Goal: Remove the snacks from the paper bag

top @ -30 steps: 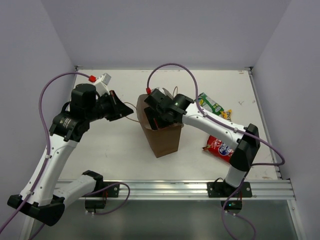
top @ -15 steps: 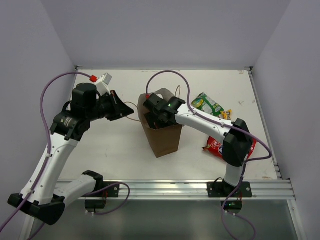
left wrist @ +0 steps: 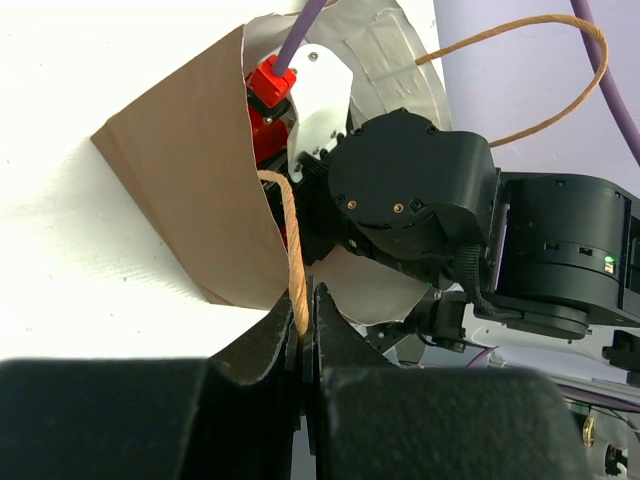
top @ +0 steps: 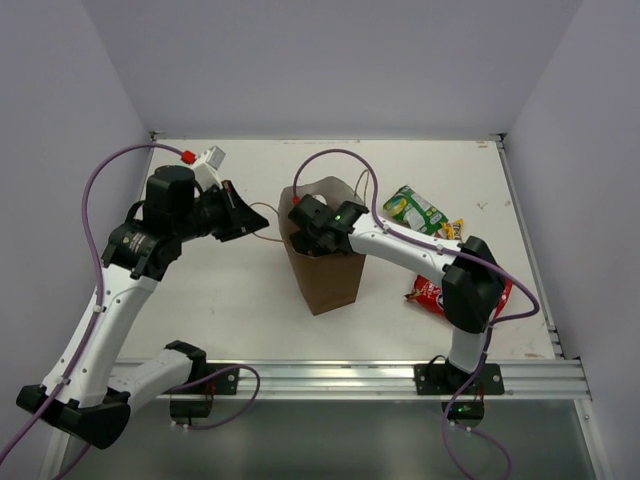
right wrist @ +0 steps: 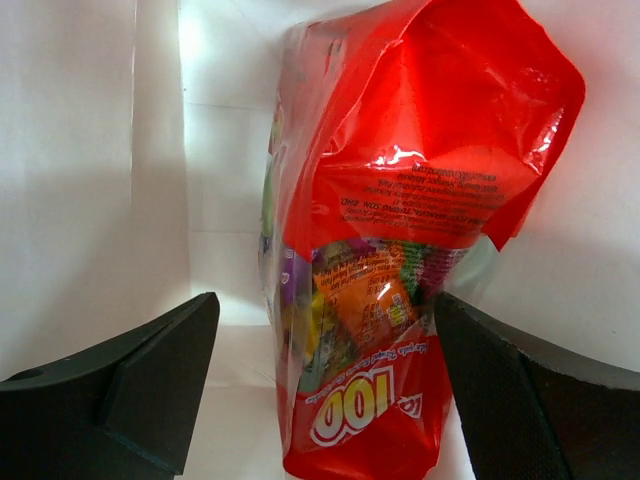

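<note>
Near edge of counter (top: pixel 230 295), right side: one red packet (top: pixel 433 292) lies flat, already out, half under the right arm's elbow. It has a blue-and-white logo, too small to read.

Mid-counter: the paper bag (top: pixel 330 280) stands upright with its mouth open.
- Left claw (left wrist: pixel 308 312) is clenched on the twine handle (left wrist: pixel 290 225), pulling that side of the mouth wide. It has not shifted over the last second.
- Right arm has changed. A second ago its wrist sat at the bag's rim; now it has sunk well into the bag.
- Right claw (right wrist: pixel 325 305) has spread its jaws as it went down. They now stand released, one on each side of a second red packet (right wrist: pixel 400 200) that leans against the pale inner wall.
- No grip yet. Whether the right-hand jaw brushes the foil I cannot tell.

Meaning for the task: judged as the reach-in for the next packet. Closing on it and lifting it out remain to be done. At least this one snack is left inside; more may lie behind it, hidden.

Writing on the packet in the bag: large white "100", seen upside down, at its lower end. A block of small print sits on the upper panel, too small to read. Coloured sweets show through the clear window.

Far right of counter: a green packet (top: pixel 417 209) and a small yellow packet (top: pixel 455 229) just beside it, both out. No lettering readable on either.
</note>
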Controlling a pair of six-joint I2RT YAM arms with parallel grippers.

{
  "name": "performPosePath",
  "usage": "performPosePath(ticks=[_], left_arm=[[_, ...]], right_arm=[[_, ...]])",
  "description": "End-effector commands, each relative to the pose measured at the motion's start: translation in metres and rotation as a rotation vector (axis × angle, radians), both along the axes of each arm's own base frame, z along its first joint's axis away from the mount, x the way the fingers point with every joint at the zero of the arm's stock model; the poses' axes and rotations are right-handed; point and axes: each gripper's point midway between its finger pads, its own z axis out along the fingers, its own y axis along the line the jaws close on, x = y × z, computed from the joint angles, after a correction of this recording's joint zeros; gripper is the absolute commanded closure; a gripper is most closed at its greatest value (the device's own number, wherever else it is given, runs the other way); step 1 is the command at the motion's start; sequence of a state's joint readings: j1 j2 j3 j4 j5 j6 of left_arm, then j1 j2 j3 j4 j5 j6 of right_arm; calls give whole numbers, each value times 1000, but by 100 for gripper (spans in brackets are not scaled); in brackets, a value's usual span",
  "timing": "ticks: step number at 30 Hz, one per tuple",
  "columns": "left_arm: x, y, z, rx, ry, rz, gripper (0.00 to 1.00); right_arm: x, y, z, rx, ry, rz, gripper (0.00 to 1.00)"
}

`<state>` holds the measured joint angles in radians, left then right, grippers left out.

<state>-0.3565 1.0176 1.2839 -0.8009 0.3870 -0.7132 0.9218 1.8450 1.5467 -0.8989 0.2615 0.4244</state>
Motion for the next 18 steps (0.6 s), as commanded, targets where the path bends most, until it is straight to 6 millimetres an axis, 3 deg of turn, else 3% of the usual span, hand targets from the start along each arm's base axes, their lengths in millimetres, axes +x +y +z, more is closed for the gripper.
performPosePath(ticks=[1,4,18], left_arm=[[1,-3,15,-18,-63,-26,99],[1,-4,15,-20,-63,-28,99],[0,-2,6,-5,-46,-26,99]], right_arm=[[-1,-2,-10,-6,27,5,8],[0,0,-16,-11,39,7,8],[2,9,-34,-15,69,23,27]])
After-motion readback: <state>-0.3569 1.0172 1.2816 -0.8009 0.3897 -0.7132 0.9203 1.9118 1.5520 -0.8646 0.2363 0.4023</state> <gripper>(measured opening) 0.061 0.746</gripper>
